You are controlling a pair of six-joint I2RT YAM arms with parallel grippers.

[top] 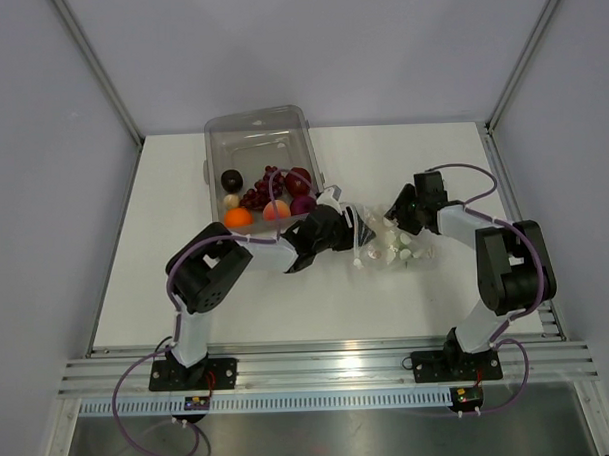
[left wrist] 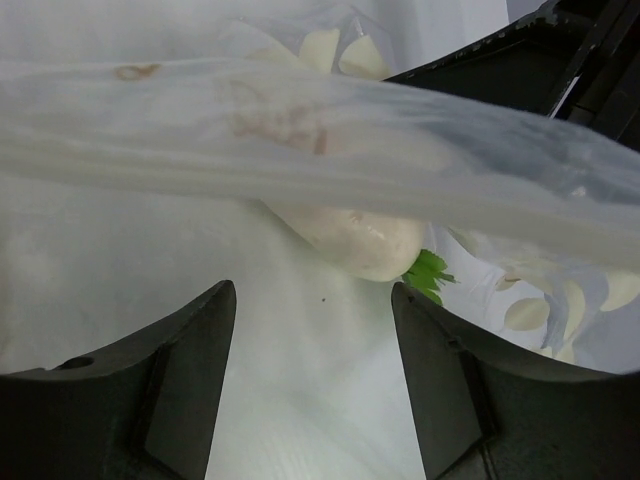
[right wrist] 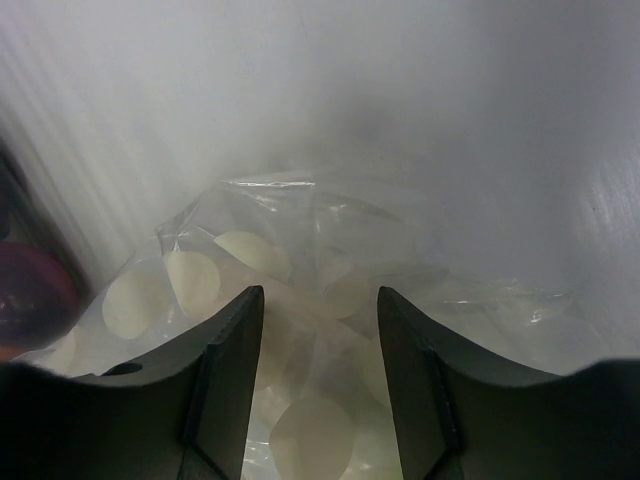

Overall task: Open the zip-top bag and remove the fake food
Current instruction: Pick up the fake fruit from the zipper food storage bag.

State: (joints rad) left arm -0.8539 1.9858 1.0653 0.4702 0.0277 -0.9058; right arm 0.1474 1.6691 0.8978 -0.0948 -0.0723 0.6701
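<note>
a robot lab test cell. grey panels and aluminium posts wall in a white table. the left arm and right arm are bolted to a slotted rail.

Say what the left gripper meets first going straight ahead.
Probably the white vegetable piece, dead ahead of the left gripper, partly under the film of the zip-top bag; depth is unclear.

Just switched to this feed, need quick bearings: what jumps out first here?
Colourful fake food fills the near end of the clear bin, at the back of the table, left of centre. Right of it, the dotted bag lies between the left gripper and right gripper, a white piece with green leaves inside.
</note>
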